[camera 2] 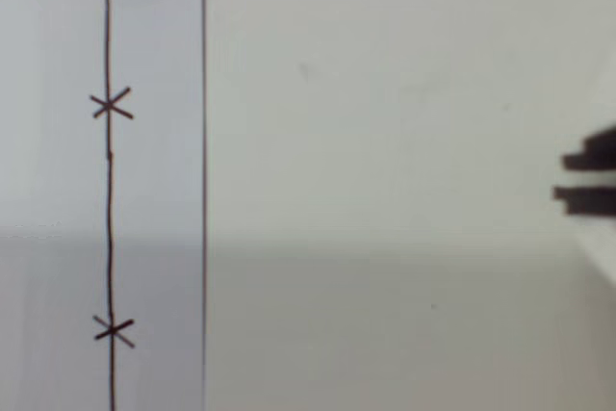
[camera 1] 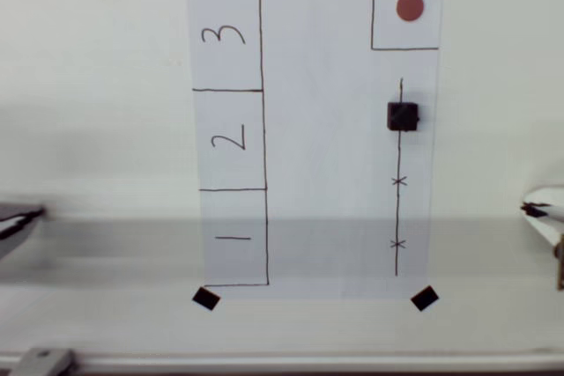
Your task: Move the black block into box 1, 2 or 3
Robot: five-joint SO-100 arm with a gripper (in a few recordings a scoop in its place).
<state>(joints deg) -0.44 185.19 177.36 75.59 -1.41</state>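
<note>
The black block [camera 1: 403, 116] sits on the white paper, on a pen-drawn vertical line right of centre in the overhead view. Boxes 3 [camera 1: 225, 37], 2 [camera 1: 229, 140] and 1 [camera 1: 233, 238] are stacked in a column along the paper's left side, and nothing lies in them. My gripper [camera 1: 536, 210] pokes in at the right edge, off the paper and well below and right of the block. In the wrist view its dark tips [camera 2: 587, 178] show at the right edge over bare table; the gap between them is too small to judge.
A box outline with a red dot [camera 1: 410, 7] fills the paper's top right corner. Flat black tape squares [camera 1: 205, 298] hold down the corners. The drawn line carries two x marks [camera 1: 398, 181] below the block. A table edge strip [camera 1: 264, 363] runs along the bottom.
</note>
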